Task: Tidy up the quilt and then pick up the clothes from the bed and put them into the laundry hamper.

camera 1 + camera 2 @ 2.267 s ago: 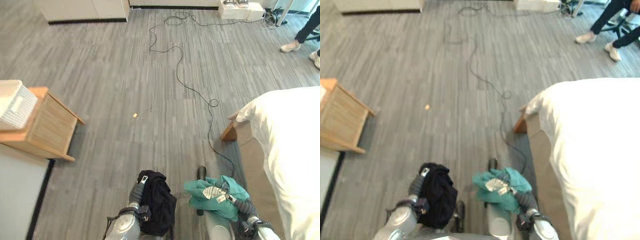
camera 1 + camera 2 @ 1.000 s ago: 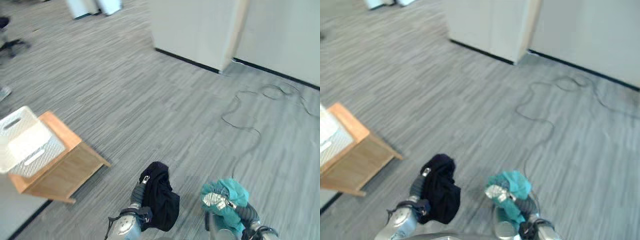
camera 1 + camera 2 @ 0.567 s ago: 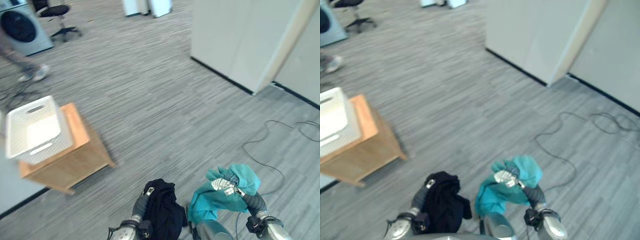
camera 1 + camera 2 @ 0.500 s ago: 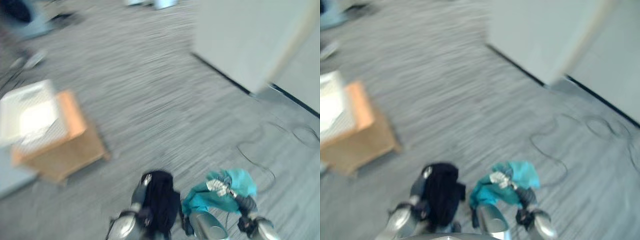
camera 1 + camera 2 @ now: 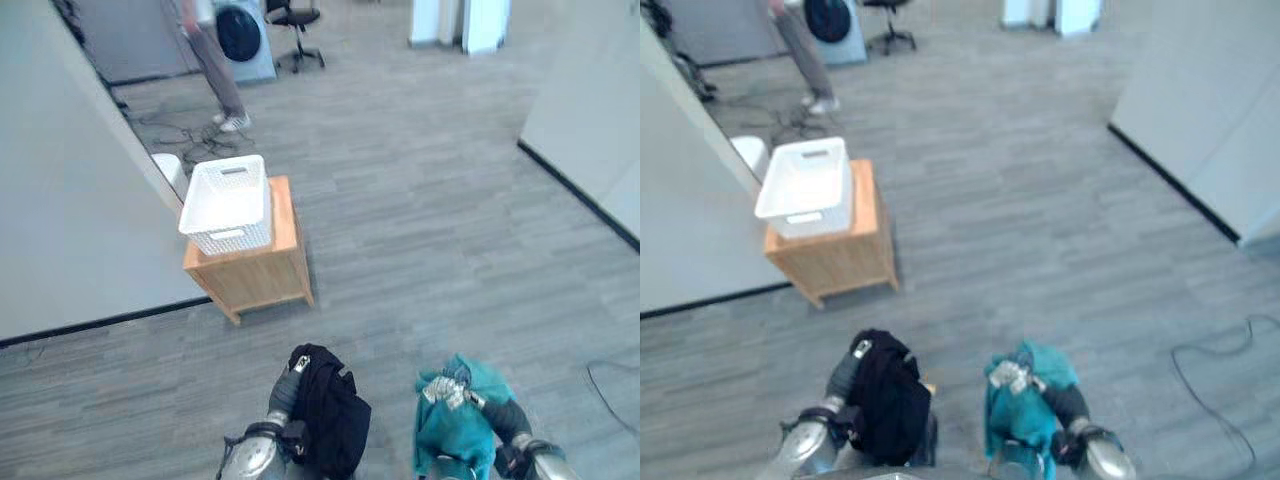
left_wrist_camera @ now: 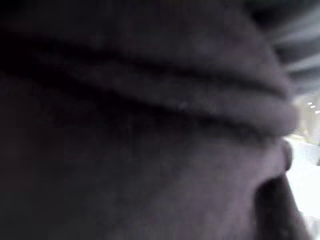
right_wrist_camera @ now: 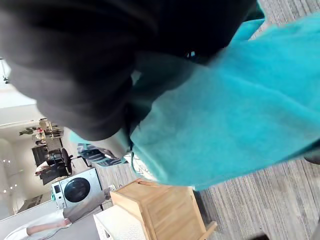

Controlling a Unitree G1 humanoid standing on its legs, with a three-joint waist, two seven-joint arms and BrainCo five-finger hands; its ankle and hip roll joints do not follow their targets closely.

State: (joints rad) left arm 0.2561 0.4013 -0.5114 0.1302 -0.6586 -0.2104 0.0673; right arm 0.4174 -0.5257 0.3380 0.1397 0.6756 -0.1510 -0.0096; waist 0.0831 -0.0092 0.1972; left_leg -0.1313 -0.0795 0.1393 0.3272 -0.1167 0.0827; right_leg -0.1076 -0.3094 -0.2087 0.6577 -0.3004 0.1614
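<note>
Nearest: left robot hand point(image 5: 289, 385), raised low in the eye views, fingers closed on a black garment point(image 5: 330, 410) that hangs bunched beside the wrist and blocks its wrist camera. Beside it, right robot hand point(image 5: 447, 389), fingers curled into a teal garment point(image 5: 452, 432) hanging down beside the forearm. Grey plank floor point(image 5: 420, 230) beneath both. Further off, to the left: wooden cabinet point(image 5: 255, 270) standing against a pale wall point(image 5: 70, 200). On the cabinet top: white slatted hamper point(image 5: 228, 204). Farthest: a person's legs point(image 5: 217, 65), a washing machine point(image 5: 243, 35) and an office chair point(image 5: 296, 20).
</note>
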